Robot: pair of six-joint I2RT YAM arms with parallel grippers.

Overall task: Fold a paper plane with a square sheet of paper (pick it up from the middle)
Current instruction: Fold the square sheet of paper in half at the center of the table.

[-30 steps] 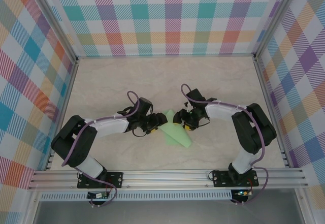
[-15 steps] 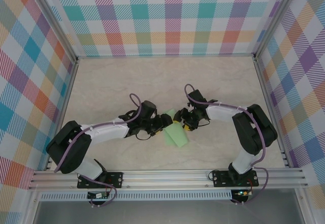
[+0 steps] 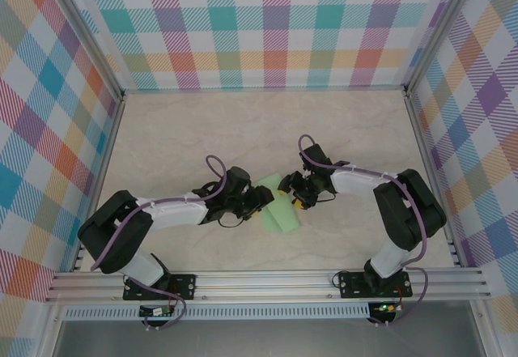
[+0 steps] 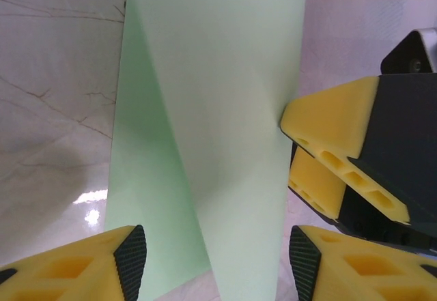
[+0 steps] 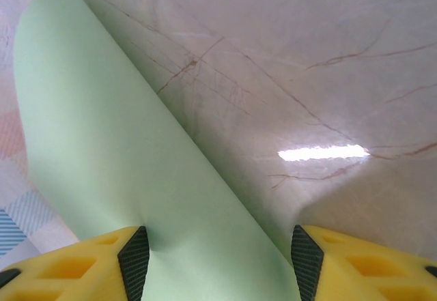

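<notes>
Walls (image 3: 275, 25) of bright check close in three sides of a pale marble-patterned table (image 3: 202, 130), with a metal rail (image 3: 267, 280) along its near edge. The left arm (image 3: 166, 210) and the right arm (image 3: 364, 183) both bend inward from their bases and meet low over the middle of the table. Between them lies the paper (image 3: 280, 214), pale green and partly folded. In the overhead view its long side runs from far to near, a little right of centre. From the left wrist it shows a slanting crease, one face lit and the other in shadow. From the right wrist it curves up off the table like a shallow roll.

The left gripper (image 3: 261, 199) comes at the paper from the left with its jaws spread, and the paper runs out from the gap between its black pads (image 4: 131, 260). The right gripper (image 3: 289, 191) sits at the paper's far right edge, jaws likewise spread, with the paper filling most of the gap. One yellow fingertip (image 4: 307, 117) touches the paper's edge. Whether any pad presses on the paper I cannot tell.
</notes>
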